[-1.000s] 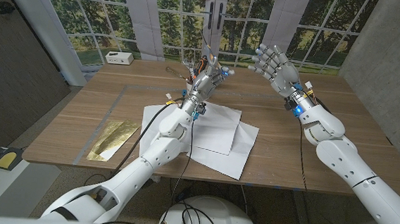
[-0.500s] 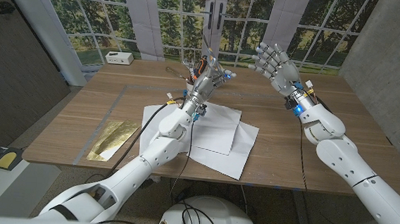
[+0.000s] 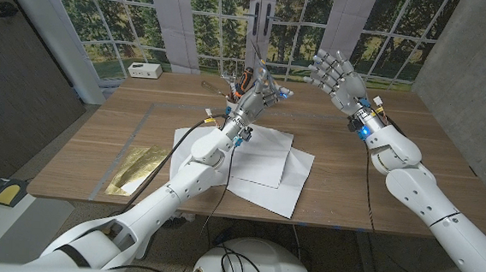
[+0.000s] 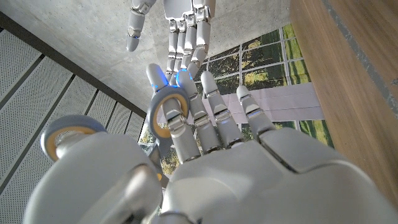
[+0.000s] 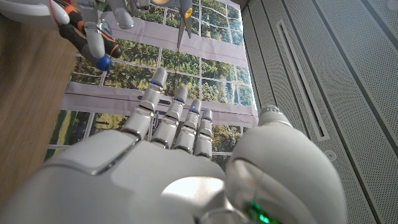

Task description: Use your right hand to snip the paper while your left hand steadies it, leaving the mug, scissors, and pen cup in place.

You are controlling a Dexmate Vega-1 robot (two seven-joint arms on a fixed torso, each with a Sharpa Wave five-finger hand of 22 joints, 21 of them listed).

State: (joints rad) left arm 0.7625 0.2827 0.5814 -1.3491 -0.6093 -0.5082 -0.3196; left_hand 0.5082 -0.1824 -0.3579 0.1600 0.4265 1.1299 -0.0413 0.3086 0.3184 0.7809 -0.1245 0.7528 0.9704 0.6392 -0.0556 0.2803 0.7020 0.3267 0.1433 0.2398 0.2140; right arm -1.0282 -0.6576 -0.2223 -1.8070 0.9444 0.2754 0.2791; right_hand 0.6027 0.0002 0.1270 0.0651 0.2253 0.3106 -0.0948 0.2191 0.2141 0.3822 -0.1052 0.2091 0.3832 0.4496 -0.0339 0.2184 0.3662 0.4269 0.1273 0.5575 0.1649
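Two hands up in the air, paper untouched.
Left hand (image 3: 259, 92) pinches scissors (image 3: 253, 75) by a yellow-lined loop above the table's far edge; right hand (image 3: 333, 75) is spread, holding nothing. White paper sheets (image 3: 267, 163) lie mid-table toward the near edge. Judgement: pass scissors to the right hand, left presses the paper beside the cut.

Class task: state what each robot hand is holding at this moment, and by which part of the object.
The left hand holds scissors by a handle ring. The right hand holds nothing, fingers spread above the table.
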